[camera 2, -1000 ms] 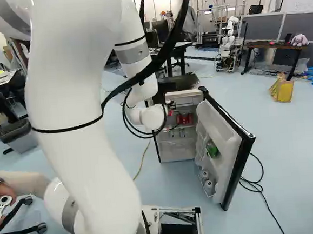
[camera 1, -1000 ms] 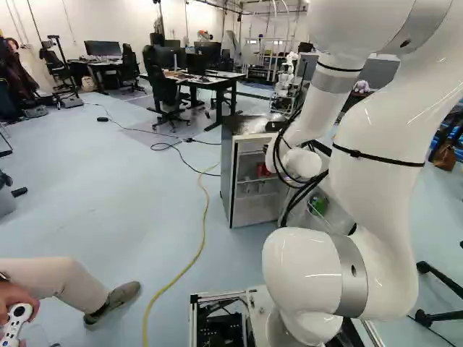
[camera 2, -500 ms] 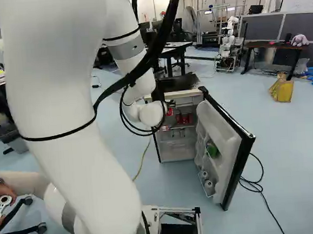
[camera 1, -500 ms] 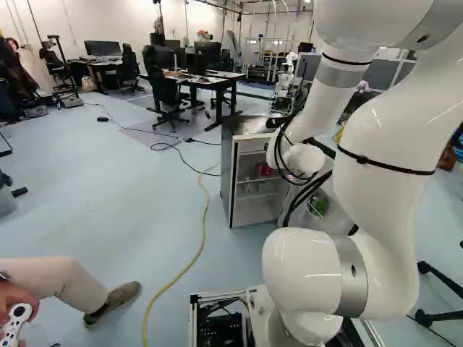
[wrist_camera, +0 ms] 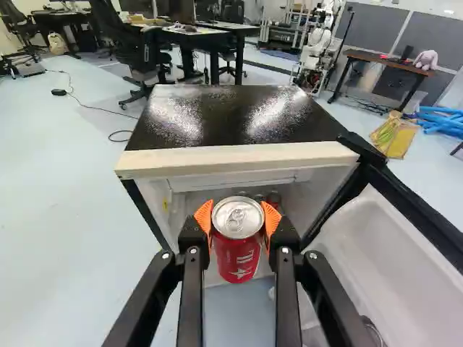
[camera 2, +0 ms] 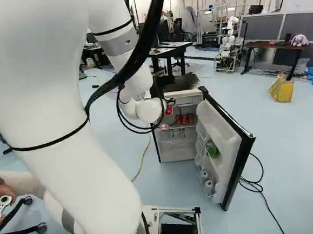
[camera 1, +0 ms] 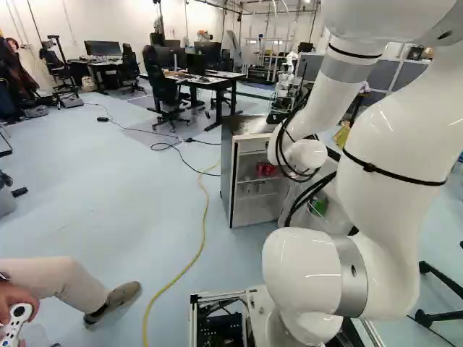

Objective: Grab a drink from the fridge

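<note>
Can (wrist_camera: 237, 256): red cylinder, silvery metal lid; at the open fridge's (wrist_camera: 217, 119) mouth. Gripper (camera 2: 169, 106): black, closed on the can from both sides, orange pads (wrist_camera: 204, 216) one can-width apart. Fridge: glossy, speckled black top.
</note>
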Motion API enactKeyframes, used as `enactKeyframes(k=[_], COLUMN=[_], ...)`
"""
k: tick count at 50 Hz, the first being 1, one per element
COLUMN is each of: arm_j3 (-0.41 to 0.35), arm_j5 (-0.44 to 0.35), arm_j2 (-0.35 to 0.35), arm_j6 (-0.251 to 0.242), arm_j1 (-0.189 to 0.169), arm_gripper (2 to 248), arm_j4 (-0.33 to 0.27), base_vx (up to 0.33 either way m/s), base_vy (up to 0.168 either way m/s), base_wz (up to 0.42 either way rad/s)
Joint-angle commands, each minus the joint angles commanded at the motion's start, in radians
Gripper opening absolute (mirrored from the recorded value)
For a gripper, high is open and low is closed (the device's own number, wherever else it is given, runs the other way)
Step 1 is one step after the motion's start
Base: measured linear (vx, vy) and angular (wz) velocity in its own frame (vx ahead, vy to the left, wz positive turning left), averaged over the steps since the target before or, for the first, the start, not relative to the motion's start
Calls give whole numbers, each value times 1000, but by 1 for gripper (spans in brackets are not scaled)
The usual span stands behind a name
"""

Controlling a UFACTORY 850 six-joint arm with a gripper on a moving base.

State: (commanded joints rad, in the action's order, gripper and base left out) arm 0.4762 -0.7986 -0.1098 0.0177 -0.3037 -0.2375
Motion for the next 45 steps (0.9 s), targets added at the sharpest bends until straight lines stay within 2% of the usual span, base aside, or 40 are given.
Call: enactKeyframes(k=[45], arm_j3=[9], arm_j5=[18], arm_j2=[103], arm_j6=[0], arm_j1=[4], arm_gripper=[93], arm_j4=[0], base_vx=[0], base_vy=[0], base_wz=[0])
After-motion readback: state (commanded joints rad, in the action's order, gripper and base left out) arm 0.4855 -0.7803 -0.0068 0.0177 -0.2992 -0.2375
